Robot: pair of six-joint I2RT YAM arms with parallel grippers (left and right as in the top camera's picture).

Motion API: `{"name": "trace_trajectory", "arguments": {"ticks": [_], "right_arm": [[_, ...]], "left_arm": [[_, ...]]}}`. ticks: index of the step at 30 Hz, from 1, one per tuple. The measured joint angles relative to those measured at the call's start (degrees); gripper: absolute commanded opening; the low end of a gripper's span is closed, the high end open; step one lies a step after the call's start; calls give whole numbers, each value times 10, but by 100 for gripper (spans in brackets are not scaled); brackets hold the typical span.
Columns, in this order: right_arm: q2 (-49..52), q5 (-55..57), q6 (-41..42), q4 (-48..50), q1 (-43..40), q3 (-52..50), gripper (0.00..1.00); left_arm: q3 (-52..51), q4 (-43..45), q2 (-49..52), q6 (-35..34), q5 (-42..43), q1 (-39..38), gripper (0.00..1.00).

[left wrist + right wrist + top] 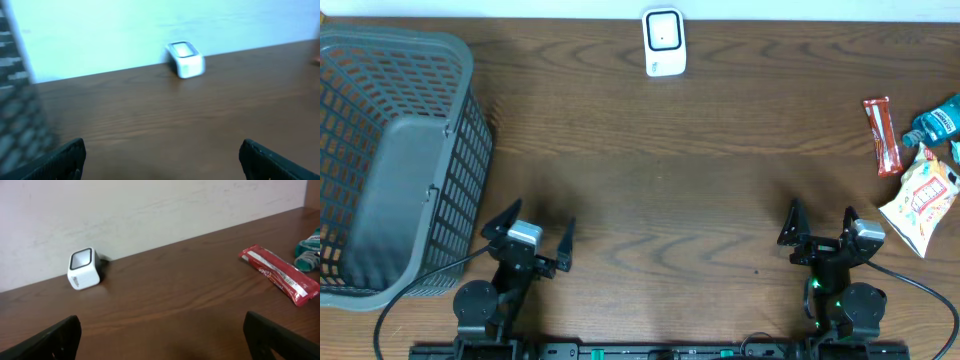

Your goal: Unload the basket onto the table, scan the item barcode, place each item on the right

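Observation:
A small white barcode scanner (664, 42) stands at the far middle edge of the table; it also shows as the white scanner (185, 59) in the left wrist view and the scanner (84, 268) in the right wrist view. At the right lie a red snack bar (882, 135), a teal bottle (940, 122) and a white-and-orange snack bag (924, 200). The red bar (280, 273) shows in the right wrist view too. My left gripper (535, 235) is open near the front left, holding nothing. My right gripper (820, 228) is open near the front right, a little left of the snack bag.
A grey plastic basket (440, 55) fills the table's left side, close to my left gripper; its mesh wall (17, 120) blurs the left wrist view. A white wall runs behind the table's far edge.

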Motion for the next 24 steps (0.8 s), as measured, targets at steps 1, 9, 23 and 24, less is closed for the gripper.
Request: {"name": "trace_trajectory", "arguments": {"ticks": [1, 9, 23, 24], "right_arm": [[0, 0, 0, 0, 0, 0, 99], [0, 0, 0, 0, 0, 0, 99], [0, 0, 0, 0, 0, 0, 99], [0, 0, 0, 0, 0, 0, 99]], "left_arm": [[0, 0, 0, -3, -16, 0, 98], [-2, -7, 0, -57, -146, 0, 98], [-3, -6, 0, -72, -163, 0, 98], [-3, -6, 0, -72, -163, 0, 98]]}}
